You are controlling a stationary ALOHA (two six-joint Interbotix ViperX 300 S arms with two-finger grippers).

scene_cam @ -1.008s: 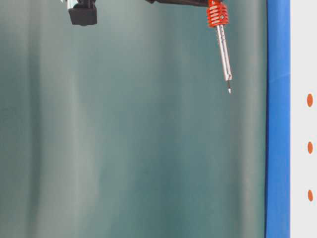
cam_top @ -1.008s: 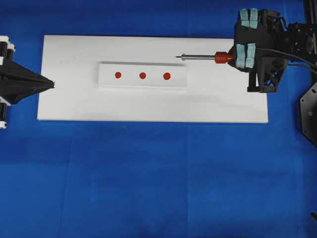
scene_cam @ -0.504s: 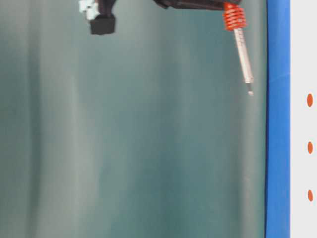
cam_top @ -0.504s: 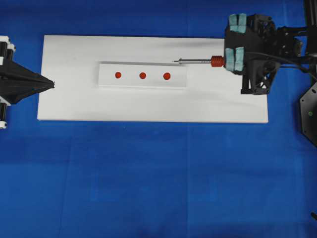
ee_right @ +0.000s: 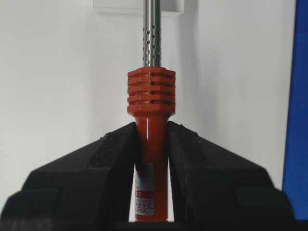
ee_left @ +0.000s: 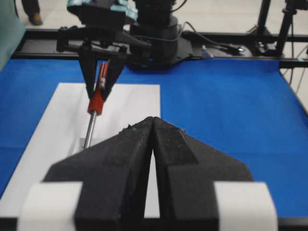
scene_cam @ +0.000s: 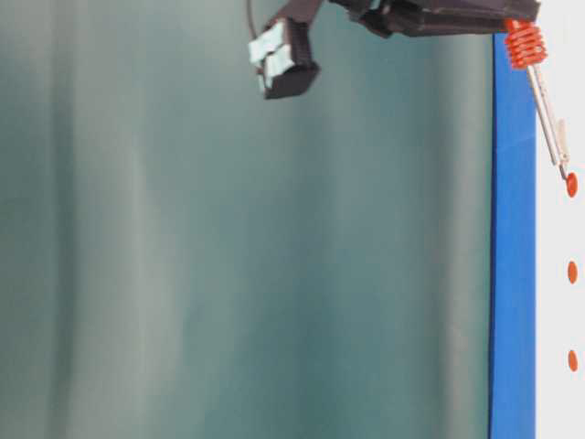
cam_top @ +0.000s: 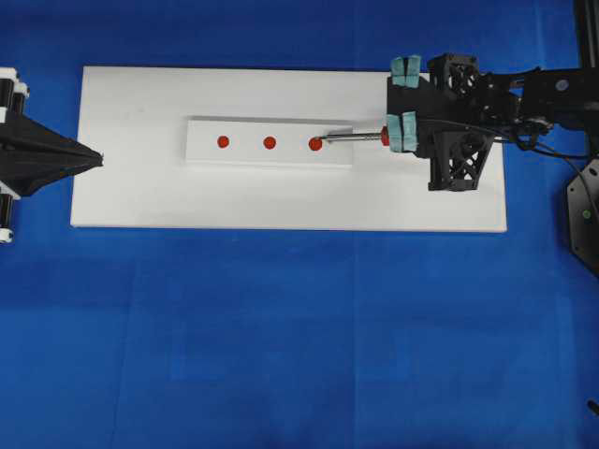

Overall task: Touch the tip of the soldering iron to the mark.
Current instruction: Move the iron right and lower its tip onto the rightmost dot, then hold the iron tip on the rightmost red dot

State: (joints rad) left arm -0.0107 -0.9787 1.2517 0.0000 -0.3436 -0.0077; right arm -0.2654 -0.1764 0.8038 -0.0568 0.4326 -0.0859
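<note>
My right gripper [cam_top: 397,137] [ee_right: 152,129] is shut on the red-orange handle of the soldering iron [cam_top: 356,138] [ee_right: 151,91] [scene_cam: 547,105] [ee_left: 95,102]. The silver shaft points left over the raised white block [cam_top: 245,155]. Its tip lies at the right edge of the right outer red dot [cam_top: 315,143] [scene_cam: 571,186]; I cannot tell whether it touches. The mark [cam_top: 270,143] [scene_cam: 572,272] is this right outer dot. My left gripper [cam_top: 96,157] [ee_left: 153,121] is shut and empty at the white board's left edge.
The block sits on a flat white board [cam_top: 140,192] on a blue cloth [cam_top: 299,337]. Two more red dots lie left of the mark. The iron's black cord [cam_top: 552,138] trails right along the arm. A black mount [cam_top: 582,213] stands at the right edge.
My right gripper has moved left, toward the near edge and down with the soldering iron, bringing the tip from off the block's far right corner to the right outer dot. The left arm is still.
</note>
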